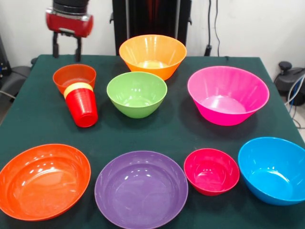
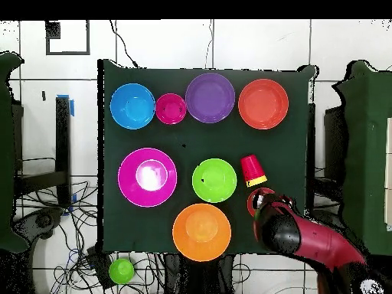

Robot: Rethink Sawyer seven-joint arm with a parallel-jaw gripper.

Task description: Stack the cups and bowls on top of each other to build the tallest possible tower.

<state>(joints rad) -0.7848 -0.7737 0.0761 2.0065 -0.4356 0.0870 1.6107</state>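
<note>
Taking the front view from left to right: a wide orange-red bowl sits at 8 o'clock on the green tabletop. At 10 o'clock the hand hangs empty, its two fingers apart, just above a small orange bowl. Against that bowl's front rim the red cup lies tipped, a yellow cup showing as a band at its mouth. Then the purple bowl at 6, the green bowl, a light orange bowl at 12, the small crimson bowl, the magenta bowl and the blue bowl at 4. All look light, stiff, glossy and probably slippery; pinching a rim wall seems safest
</note>
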